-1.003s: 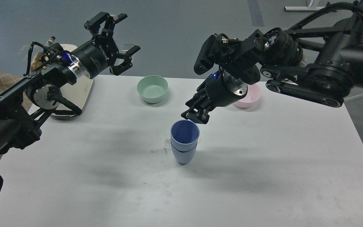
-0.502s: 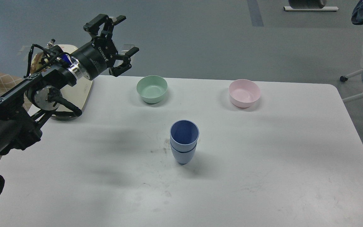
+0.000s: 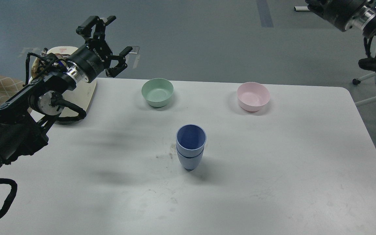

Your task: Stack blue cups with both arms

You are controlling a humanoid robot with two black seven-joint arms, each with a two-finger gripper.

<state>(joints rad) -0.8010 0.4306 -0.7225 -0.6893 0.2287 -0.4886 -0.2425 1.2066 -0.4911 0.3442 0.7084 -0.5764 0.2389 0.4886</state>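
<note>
The two blue cups stand nested upright at the middle of the white table. The upper cup sits inside the lower cup. My left gripper is open and empty, raised past the table's far left edge, well away from the cups. Of my right arm only a black wrist section shows at the top right corner. Its gripper is out of view.
A green bowl stands at the back centre-left and a pink bowl at the back right. A cream tray-like object lies at the back left under my left arm. A chair base stands off the table's right.
My right gripper, just above the stacked cups one second ago, has withdrawn up and right out of view. My left gripper has shifted slightly left. The cups have not moved.
</note>
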